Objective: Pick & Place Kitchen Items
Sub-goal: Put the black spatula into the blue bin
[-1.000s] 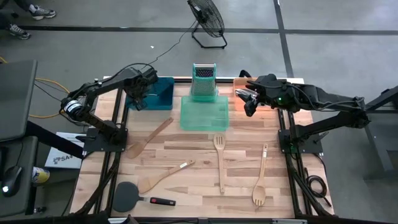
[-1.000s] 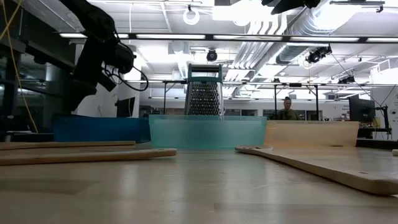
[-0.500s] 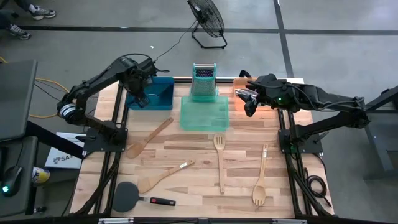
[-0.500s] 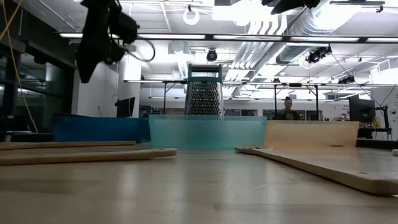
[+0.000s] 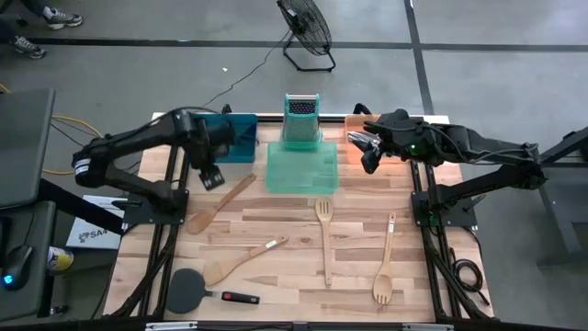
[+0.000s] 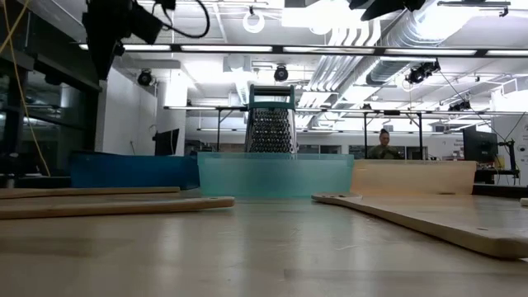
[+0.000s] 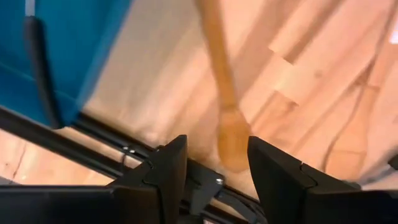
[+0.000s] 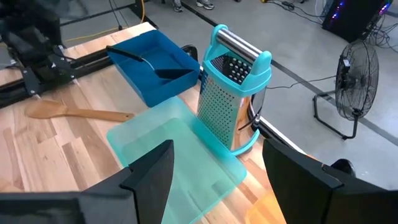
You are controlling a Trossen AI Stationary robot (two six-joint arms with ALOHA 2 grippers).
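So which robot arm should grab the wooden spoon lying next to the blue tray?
Probably the left. Its open left gripper hovers by the bowl end of that wooden spoon, while the right gripper waits far off above the orange tray.

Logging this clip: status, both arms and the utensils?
Left gripper open, empty, above wooden spoon's bowl end. Right gripper open, waiting by orange tray. One black utensil in blue tray. Nothing in the way.

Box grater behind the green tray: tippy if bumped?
Probably. The box grater stands upright, tall over a narrow base, so a push near its teal handle would likely topple it. Its perforated metal walls look stiff, and probably light since hollow.
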